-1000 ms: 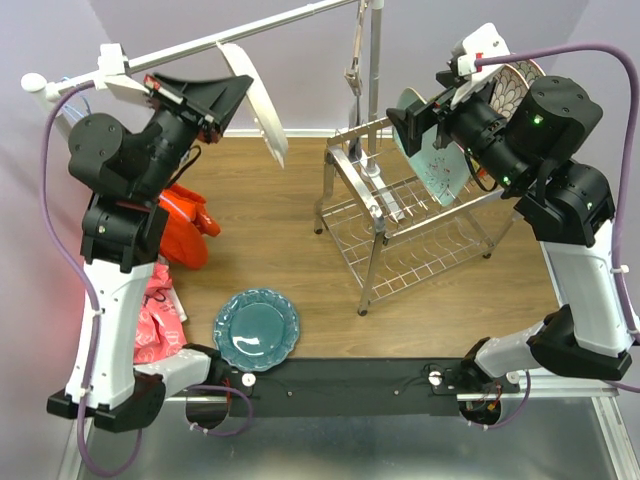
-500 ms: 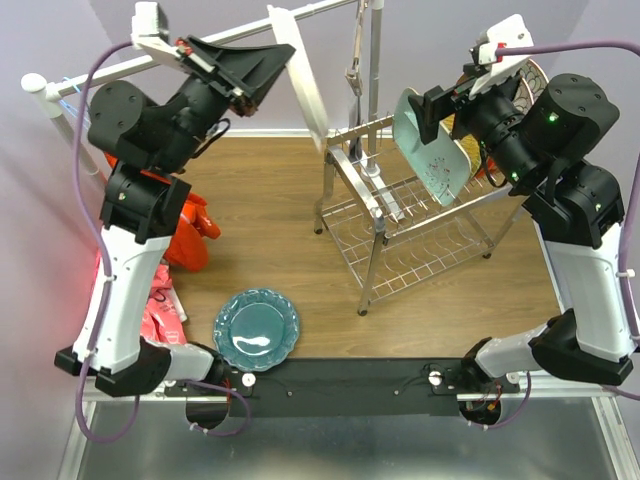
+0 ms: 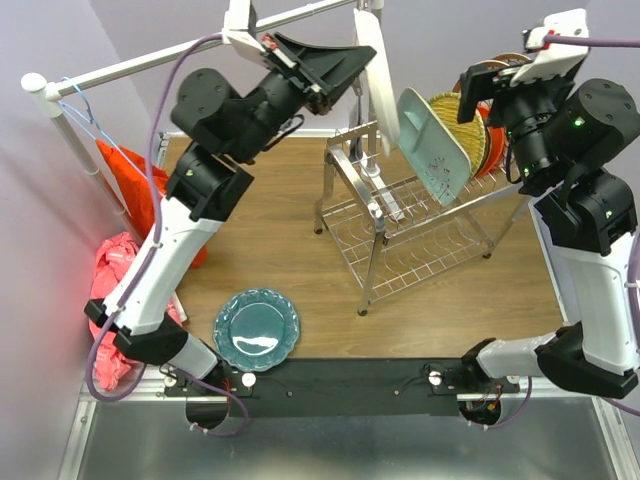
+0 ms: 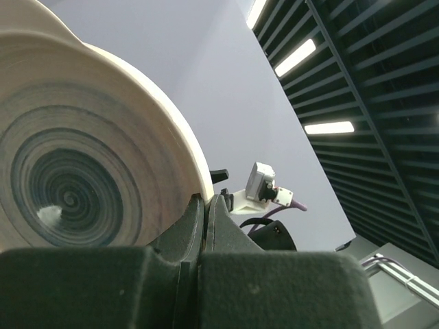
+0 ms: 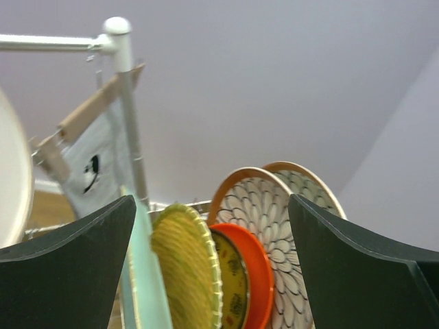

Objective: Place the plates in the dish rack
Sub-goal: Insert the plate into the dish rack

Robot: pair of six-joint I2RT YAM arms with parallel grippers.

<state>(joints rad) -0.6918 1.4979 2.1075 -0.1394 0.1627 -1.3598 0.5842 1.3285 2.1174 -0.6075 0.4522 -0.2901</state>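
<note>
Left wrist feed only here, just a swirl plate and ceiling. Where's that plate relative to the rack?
Observer: top view has the swirl plate edge-on above the far-left corner of the dish rack, pinched in the left gripper.
Operator: slots taken?
Observer: yes, upper tier; the pale green plate is nearest yours, the yellow woven plate right behind it.
Operator: right arm?
Observer: right gripper is open and empty, up by the rack's far-right end.
</note>
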